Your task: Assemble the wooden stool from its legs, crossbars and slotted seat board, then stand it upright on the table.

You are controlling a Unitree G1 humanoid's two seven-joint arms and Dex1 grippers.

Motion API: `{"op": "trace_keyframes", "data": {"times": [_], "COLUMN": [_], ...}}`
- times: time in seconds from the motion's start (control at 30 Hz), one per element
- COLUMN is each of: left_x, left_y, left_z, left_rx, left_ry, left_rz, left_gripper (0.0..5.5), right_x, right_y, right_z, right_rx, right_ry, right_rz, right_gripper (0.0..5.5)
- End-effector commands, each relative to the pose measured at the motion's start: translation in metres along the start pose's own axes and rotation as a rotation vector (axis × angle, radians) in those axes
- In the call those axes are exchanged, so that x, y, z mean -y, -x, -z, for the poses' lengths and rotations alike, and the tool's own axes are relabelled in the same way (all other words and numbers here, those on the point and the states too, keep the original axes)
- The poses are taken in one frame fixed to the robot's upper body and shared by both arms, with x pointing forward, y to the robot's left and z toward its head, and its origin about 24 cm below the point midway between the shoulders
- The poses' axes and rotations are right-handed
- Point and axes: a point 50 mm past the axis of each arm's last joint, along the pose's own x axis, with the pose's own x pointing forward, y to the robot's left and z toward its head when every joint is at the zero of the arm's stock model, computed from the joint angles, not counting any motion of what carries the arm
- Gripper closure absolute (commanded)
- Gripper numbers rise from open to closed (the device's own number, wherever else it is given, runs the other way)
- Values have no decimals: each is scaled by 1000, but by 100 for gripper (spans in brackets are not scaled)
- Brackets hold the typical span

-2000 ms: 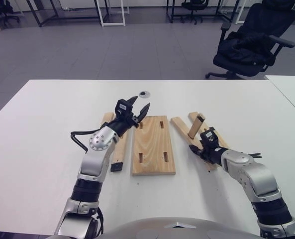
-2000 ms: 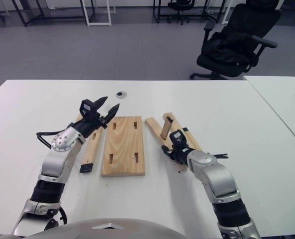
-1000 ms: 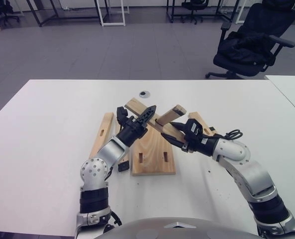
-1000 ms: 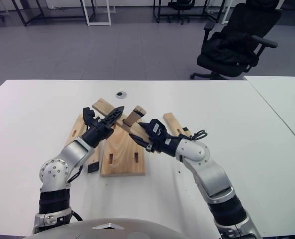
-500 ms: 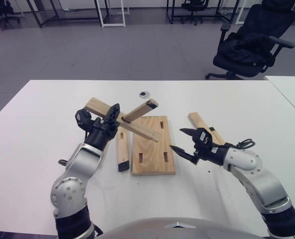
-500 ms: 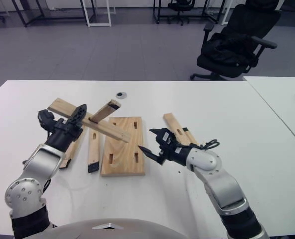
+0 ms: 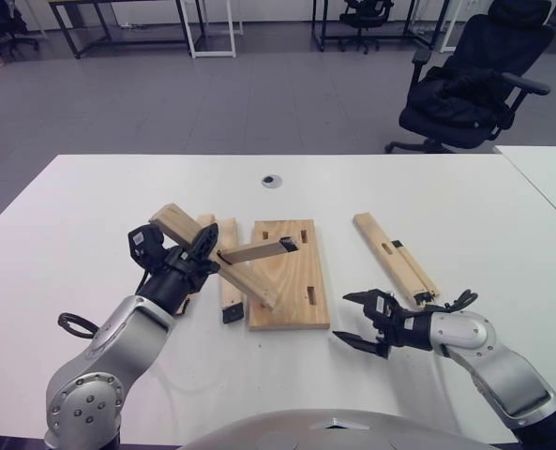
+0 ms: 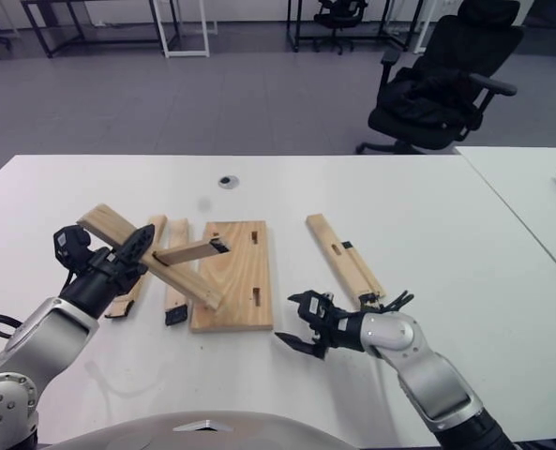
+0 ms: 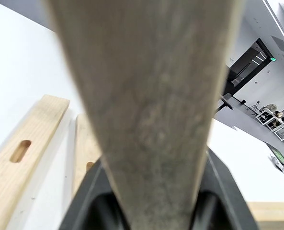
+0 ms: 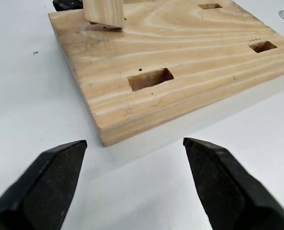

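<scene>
— Well, the left hand [image 7: 189, 259] clamps the leg-and-crossbar piece [image 7: 250, 283], tilted over the left of the seat board [image 7: 294, 277].
— Gripped near one end, it could swing and miss the slots; the right hand [image 7: 343, 318] gapes empty by the board's near right corner.

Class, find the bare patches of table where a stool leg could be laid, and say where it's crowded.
Bare table runs right of the loose leg; a strip lies between it and the seat board. Around the grommet is free. Left of the board is crowded: two legs lie by the left gripper and its held leg.
</scene>
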Motion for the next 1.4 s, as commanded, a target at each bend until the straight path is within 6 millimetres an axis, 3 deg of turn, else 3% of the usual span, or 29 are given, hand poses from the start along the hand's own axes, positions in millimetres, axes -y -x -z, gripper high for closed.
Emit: {"op": "trace_keyframes", "data": {"times": [0.03,0.2,0.33,0.53,0.67,0.93,1.1,1.3,1.4], "left_x": [-13,-10,-10,0,3,11,12,20,25], "left_y": [3,12,7,0,3,-3,-29,-68,-76], "left_z": [5,-6,-9,8,23,41,54,47,41], "left_rx": [-18,43,57,12,-72,-82,-53,91,140], "left_ry": [-54,-67,-70,-158,-311,-569,-629,-501,-481], "left_rz": [-109,-150,-163,-166,-150,-101,-59,-128,-128], "left_gripper": [448,448,448,448,448,448,447,447,448], "right_x": [-6,-6,-9,-19,-20,-3,7,19,21], "right_y": [-6,-16,-16,-19,-24,4,5,1,-1], "right_z": [4,1,-2,-22,-29,-7,-5,-5,-5], "right_rx": [-19,13,48,172,214,124,107,113,119], "right_ry": [-5,-20,-48,-70,-100,-132,-110,-97,-100], "right_rz": [-21,-33,-3,-103,-117,85,148,184,192], "right_gripper": [172,172,172,172,172,172,172,172,172]}}
